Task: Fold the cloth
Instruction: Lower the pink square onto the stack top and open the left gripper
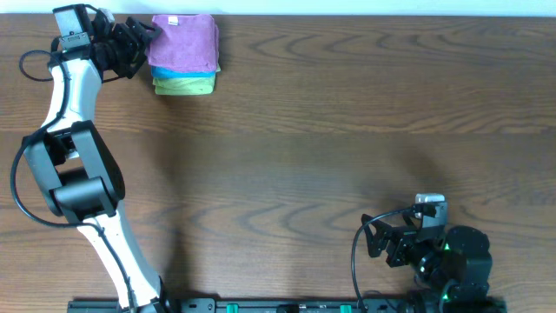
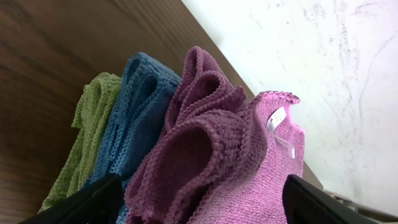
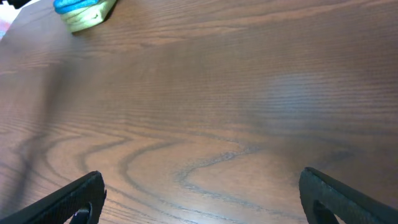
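Observation:
A folded purple cloth (image 1: 183, 42) lies on top of a stack with a blue cloth (image 1: 184, 76) and a green cloth (image 1: 184, 86) at the table's far left. My left gripper (image 1: 139, 43) is open at the stack's left edge. In the left wrist view its fingers (image 2: 199, 202) stand wide on either side of the purple cloth (image 2: 242, 168), with the blue cloth (image 2: 134, 118) and green cloth (image 2: 90, 124) beside it. My right gripper (image 1: 375, 239) is open and empty near the front right; in its wrist view the jaws (image 3: 202, 199) hover over bare wood.
The wooden table (image 1: 330, 130) ends at a white wall at the back. The stack's corner shows far off in the right wrist view (image 3: 84, 12). The right arm's base (image 1: 456, 261) sits at the front edge.

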`<state>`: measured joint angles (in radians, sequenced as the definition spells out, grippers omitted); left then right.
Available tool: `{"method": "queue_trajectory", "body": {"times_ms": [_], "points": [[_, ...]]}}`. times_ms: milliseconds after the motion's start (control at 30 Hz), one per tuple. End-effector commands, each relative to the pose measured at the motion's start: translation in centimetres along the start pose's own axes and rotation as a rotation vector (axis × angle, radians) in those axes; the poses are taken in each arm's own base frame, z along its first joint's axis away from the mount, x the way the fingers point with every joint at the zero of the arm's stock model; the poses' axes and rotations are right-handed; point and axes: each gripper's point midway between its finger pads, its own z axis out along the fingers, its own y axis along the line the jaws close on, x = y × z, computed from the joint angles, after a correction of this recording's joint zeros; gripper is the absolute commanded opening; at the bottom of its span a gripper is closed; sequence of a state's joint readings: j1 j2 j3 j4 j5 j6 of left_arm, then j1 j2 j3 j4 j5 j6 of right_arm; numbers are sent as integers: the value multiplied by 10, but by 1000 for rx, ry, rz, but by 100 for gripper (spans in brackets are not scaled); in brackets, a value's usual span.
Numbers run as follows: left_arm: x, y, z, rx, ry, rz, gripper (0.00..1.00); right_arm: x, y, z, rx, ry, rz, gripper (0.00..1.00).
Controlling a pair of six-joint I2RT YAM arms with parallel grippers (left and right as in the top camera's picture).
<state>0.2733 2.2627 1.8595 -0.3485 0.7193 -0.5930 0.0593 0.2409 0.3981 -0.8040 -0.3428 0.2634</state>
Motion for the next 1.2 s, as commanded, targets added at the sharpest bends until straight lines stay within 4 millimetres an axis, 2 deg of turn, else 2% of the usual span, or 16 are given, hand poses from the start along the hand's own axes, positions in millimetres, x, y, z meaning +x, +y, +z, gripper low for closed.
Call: {"method": "queue_trajectory", "body": {"times_ms": [0,300,600,833,900,967,1167], "points": [[-11,-7,-9,21,-21,48,83,-1,-2,-1,9,-9,17,99],[-28,-21,-48,-18,-100,119,82,-1,-2,-1,9,-9,17,99],[-22,-44,-84,-54,-122,180,83,-1,-2,-1,9,-9,17,99],[-3,-66,-105,-84,-101,287,84,-1,-2,-1,9,-8,18,99],[4,-68,-111,-125,-94,322,89,-1,-2,-1,9,-9,17,99],[17,-69,-119,-193,-78,378,98,-1,-2,-1,9,-9,17,99],[46,-73,-135,-352,-41,519,96,-1,-2,-1,9,-8,18,99]]}}
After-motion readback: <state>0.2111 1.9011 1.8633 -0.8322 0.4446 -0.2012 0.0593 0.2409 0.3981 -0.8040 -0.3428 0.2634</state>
